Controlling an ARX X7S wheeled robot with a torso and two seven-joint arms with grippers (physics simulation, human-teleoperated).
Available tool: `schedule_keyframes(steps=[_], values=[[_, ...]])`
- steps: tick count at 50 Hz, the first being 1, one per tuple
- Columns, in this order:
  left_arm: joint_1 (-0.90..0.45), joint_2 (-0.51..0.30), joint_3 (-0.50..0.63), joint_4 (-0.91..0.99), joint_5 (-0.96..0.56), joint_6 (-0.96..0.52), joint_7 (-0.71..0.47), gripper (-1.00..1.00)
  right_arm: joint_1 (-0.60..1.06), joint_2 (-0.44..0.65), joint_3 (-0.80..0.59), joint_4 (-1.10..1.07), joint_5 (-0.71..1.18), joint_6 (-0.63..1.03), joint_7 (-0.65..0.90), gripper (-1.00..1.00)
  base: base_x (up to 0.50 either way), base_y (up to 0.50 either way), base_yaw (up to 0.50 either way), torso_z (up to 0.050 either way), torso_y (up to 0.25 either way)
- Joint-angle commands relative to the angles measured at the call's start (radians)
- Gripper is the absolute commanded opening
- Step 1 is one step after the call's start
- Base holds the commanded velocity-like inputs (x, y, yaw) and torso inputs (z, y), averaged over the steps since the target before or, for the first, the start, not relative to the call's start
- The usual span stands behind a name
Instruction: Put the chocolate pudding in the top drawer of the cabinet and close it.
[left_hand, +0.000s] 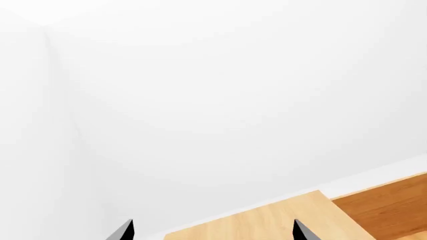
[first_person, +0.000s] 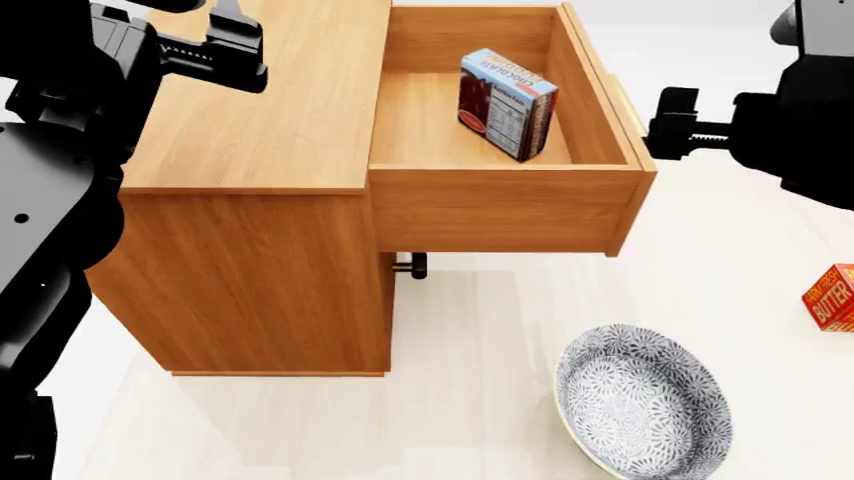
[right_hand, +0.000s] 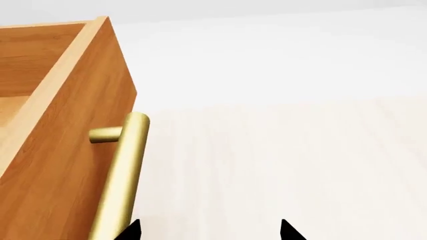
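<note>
Right gripper (right_hand: 208, 231), jaws spread and empty, sits beside the top drawer's brass handle (right_hand: 120, 175), chocolate pudding (first_person: 506, 103) apparently resting inside, so pushing shut comes next.

Glossy black arms, ribbed black end effector (first_person: 220, 50) housings, pointed dark fingertips (right_hand: 288, 231).

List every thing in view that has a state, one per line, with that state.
top drawer: pulled open
chocolate pudding: inside the drawer, tilted on edge
lower drawer handle: drawer shut
bowl: upright, empty, on the floor
left gripper: open, empty
right gripper: open, empty, beside the brass handle
</note>
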Motion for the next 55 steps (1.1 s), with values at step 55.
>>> schedule_keyframes(steps=[55], values=[[0.002,-0.003,0.001,-0.002,-0.007,0.016,-0.010,1.00,-0.018,-0.276,-0.214,0.060,0.009,-0.062,-0.147,1.00,0.00,0.00,0.00,0.000,-0.003]])
